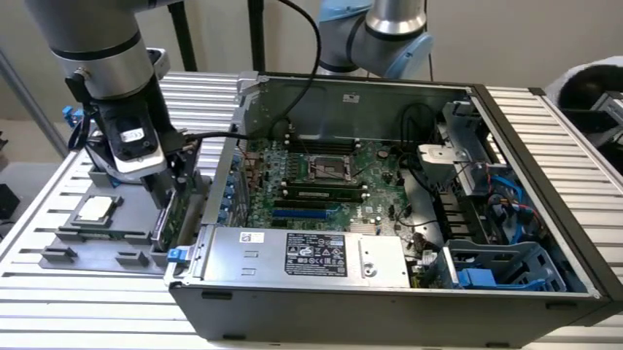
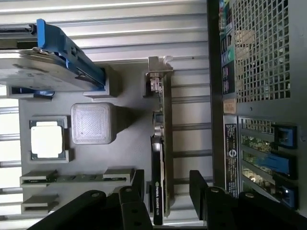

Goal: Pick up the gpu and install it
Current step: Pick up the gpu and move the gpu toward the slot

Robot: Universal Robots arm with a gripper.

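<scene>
– Green-edged graphics card (image 2: pixel 162 143), where is it?
– Upright in the grey holder (image 2: pixel 129 134), exterior view's lower left. Fingers (image 2: pixel 199 191) are spread open, one each side; I think lower straight, then close evenly.

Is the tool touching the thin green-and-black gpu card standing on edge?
Apart. The wrist view shows the open tool straddling the thin green-and-black gpu card, with a visible gap on both sides of the card.

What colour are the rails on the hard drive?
Blue; the rails show best in the wrist view.
</scene>
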